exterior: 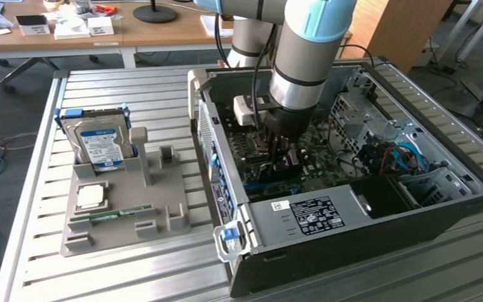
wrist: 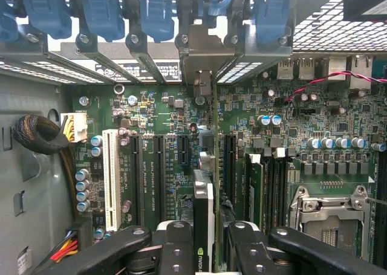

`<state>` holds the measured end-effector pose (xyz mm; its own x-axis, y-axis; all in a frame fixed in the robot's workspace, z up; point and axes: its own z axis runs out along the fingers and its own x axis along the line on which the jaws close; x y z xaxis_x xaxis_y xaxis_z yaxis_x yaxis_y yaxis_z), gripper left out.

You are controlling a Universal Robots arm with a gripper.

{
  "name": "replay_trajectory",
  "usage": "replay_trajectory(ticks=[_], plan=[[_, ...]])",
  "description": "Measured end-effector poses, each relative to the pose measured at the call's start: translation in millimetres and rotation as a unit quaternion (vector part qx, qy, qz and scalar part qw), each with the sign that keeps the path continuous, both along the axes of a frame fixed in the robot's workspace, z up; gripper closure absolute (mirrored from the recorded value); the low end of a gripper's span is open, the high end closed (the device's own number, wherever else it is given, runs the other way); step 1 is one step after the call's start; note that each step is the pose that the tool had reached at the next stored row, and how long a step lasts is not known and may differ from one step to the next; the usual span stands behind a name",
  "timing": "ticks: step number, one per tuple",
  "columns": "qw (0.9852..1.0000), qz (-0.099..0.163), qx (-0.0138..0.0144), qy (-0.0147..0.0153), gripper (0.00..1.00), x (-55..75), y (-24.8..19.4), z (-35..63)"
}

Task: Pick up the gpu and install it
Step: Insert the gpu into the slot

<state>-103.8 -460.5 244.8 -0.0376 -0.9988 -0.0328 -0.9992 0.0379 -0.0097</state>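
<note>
The gpu [wrist: 204,196] is seen edge-on in the wrist view, a thin green card with a black cooler. It stands upright over the black expansion slots [wrist: 158,166] of the motherboard [wrist: 151,106]. My gripper [wrist: 204,236] is shut on it, one black finger on each face. The card's metal end bracket [wrist: 202,69] reaches the case's rear slot openings under the blue clips [wrist: 103,15]. In the exterior view the gripper [exterior: 277,148] is deep inside the open computer case [exterior: 443,207], with the gpu [exterior: 279,162] low against the board. I cannot tell whether the card is seated in a slot.
A white slot [wrist: 110,178] and cable bundle [wrist: 42,136] lie on one side of the card, memory slots and the CPU socket [wrist: 329,220] on the other. Outside the case, a grey holder [exterior: 124,207] carries a hard drive [exterior: 99,141], a processor [exterior: 90,196] and a memory stick [exterior: 116,214].
</note>
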Motion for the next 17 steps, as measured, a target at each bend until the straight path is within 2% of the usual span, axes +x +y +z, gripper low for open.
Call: replay_trajectory(ticks=[17], plan=[[1.0,0.0,0.0,0.0,0.73,0.0,0.0,0.0]])
